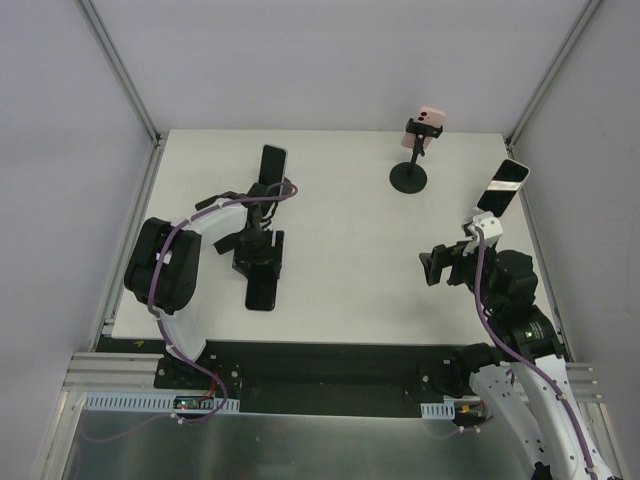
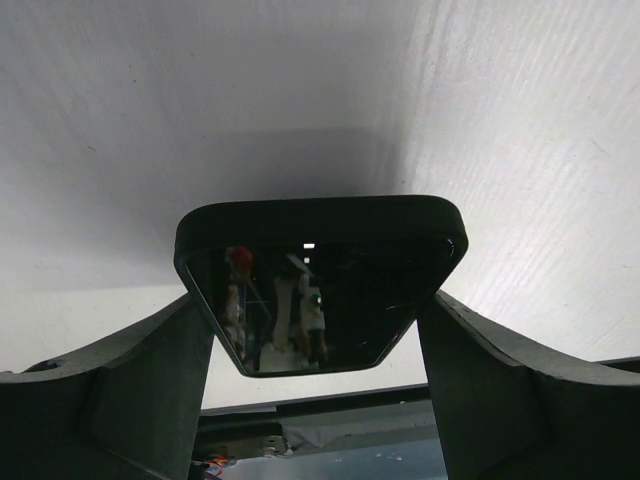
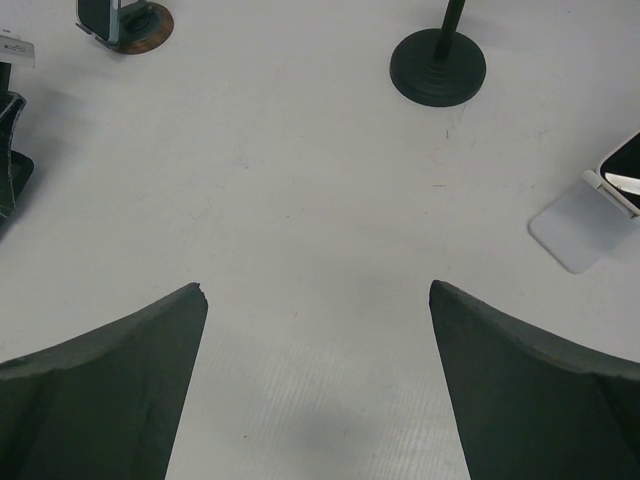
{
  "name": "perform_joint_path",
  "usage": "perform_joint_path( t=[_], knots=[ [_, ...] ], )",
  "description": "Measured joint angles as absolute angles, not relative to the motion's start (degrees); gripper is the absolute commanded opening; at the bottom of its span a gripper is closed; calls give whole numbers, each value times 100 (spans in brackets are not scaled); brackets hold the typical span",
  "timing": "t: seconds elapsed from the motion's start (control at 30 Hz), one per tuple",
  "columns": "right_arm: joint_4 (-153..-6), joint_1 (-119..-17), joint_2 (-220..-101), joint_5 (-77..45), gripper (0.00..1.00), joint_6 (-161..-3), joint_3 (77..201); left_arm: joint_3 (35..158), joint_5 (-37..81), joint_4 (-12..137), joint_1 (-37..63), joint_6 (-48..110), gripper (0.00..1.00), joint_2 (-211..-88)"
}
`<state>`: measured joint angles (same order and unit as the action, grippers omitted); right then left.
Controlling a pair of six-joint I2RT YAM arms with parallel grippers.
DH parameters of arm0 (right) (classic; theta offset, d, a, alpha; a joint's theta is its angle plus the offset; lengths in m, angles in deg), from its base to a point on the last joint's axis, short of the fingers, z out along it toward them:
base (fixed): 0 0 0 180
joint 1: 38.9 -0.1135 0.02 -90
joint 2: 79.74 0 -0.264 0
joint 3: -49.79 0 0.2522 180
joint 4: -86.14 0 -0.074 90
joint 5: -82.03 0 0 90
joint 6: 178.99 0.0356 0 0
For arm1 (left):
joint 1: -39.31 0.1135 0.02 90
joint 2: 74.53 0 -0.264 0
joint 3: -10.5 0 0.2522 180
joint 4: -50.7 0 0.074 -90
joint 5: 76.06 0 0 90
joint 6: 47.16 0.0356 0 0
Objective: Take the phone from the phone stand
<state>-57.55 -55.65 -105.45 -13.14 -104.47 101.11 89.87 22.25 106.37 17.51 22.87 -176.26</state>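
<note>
A black phone (image 1: 262,290) (image 2: 320,250) sits between the fingers of my left gripper (image 1: 260,268) (image 2: 315,300), which is shut on its two long edges. It points toward the table's near edge, low over the white table (image 1: 340,250); whether it touches the table I cannot tell. The phone's glass mirrors the arm. Just behind that wrist, a dark slab (image 1: 272,165) (image 3: 100,15) stands upright on a round brown base (image 3: 145,28); I cannot tell if this is the phone stand. My right gripper (image 1: 432,268) (image 3: 318,290) is open over bare table, holding nothing.
A pink phone (image 1: 430,120) is clamped on a black stand with a round base (image 1: 410,178) (image 3: 437,68) at the back. A dark phone (image 1: 507,185) (image 3: 625,170) leans on a white stand (image 3: 580,225) at the right edge. White walls close in the table.
</note>
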Motion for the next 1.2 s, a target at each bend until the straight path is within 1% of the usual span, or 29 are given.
perform_joint_path(
  t=[0.13,0.23,0.27,0.3,0.4,0.5,0.6,0.7,0.73,0.9,0.93,0.97,1.03,1.07,1.17,1.2],
  knots=[
    [-5803,-5565,-10545,-1312,96,-10447,10043,8866,2245,10620,1751,2285,0,-17626],
    [-5801,-5565,-10545,-1310,96,-10447,9982,8836,2243,10628,1751,2283,12,-17626],
    [-5801,-5565,-10545,-1310,96,-10447,9975,8836,2243,10628,1751,2283,23,-17626],
    [-5803,-5565,-10545,-1310,96,-10447,9975,8834,2243,10628,1751,2283,29,-17628],
    [-5803,-5565,-10543,-1299,96,-10447,9973,8834,2243,10628,1751,2283,41,-17643],
    [-5803,-5565,-10512,-1284,96,-10447,9951,8820,2243,10626,1751,2283,48,-17657],
    [-5803,-5565,-10473,-1271,96,-10447,9943,8796,2243,10628,1749,2283,49,-17663],
    [-5803,-5565,-10467,-1271,96,-10447,9943,8794,2243,10628,1749,2281,53,-17665],
    [-5805,-5565,-10467,-1271,96,-10447,9943,8794,2241,10628,1749,2281,56,-17665],
    [-5803,-5565,-10464,-1271,96,-10447,9943,8786,2238,10626,1747,2276,67,-17667],
    [-5805,-5565,-10460,-1271,96,-10447,9943,8786,2234,10626,1738,2272,70,-17670],
    [-5803,-5565,-10453,-1271,96,-10447,9940,8786,2221,10626,1725,2270,75,-17674],
    [-5803,-5565,-10429,-1271,96,-10447,9940,8786,2190,10626,1703,2263,80,-17678],
    [-5803,-5565,-10418,-1273,96,-10447,9940,8786,2173,10626,1699,2254,85,-17678],
    [-5803,-5565,-10403,-1273,96,-10447,9940,8788,2142,10626,1670,2230,92,-17685],
    [-5803,-5565,-10401,-1273,96,-10447,9940,8788,2142,10626,1655,2224,93,-17685]
  ],
)
